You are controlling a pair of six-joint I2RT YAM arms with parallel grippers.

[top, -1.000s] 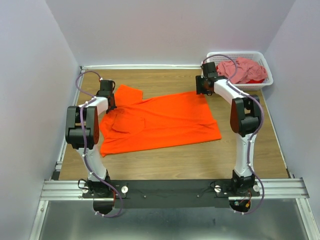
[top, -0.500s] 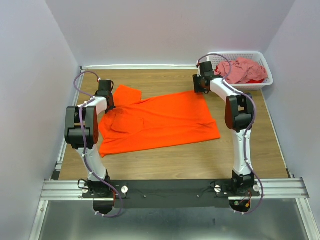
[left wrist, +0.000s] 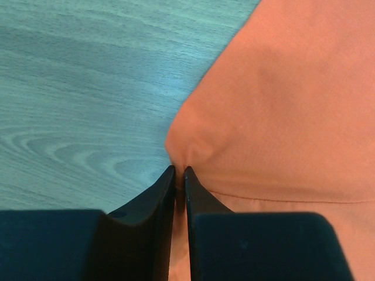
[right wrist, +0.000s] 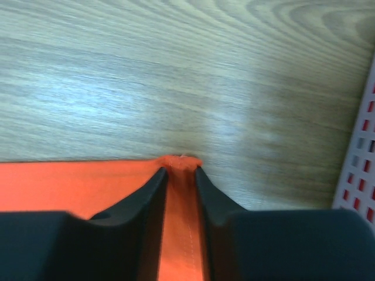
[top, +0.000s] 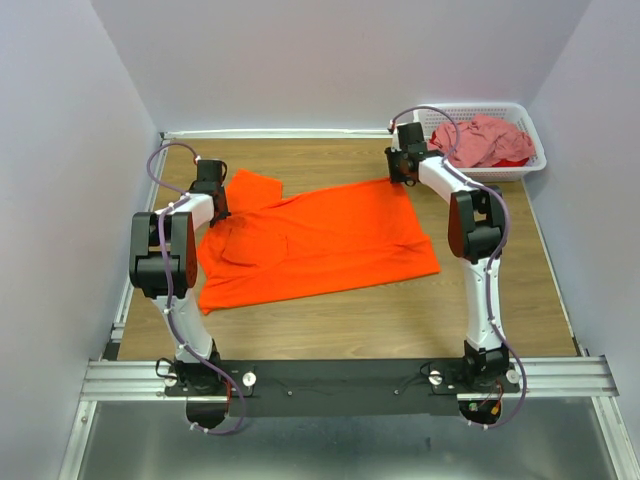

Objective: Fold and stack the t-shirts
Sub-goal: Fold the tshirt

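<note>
Orange t-shirt point(top: 320, 240) lies flat on the bench point(top: 330, 320), long axis left-right; left tool point(left wrist: 180, 171) pinches its left edge, right tool point(right wrist: 180, 170) its far-right corner.

Matt orange cloth t-shirt point(top: 320, 240) lies on smooth wood-grain table point(top: 340, 325); basket point(top: 530, 150) is white plastic.

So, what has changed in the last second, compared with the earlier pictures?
The right gripper moved a little left and away from the bases, and its jaws narrowed onto the far right corner of the orange t-shirt, whose right edge shifted slightly left. The left gripper stayed pinching the shirt's left side. The pink t-shirt in the basket did not move.
</note>
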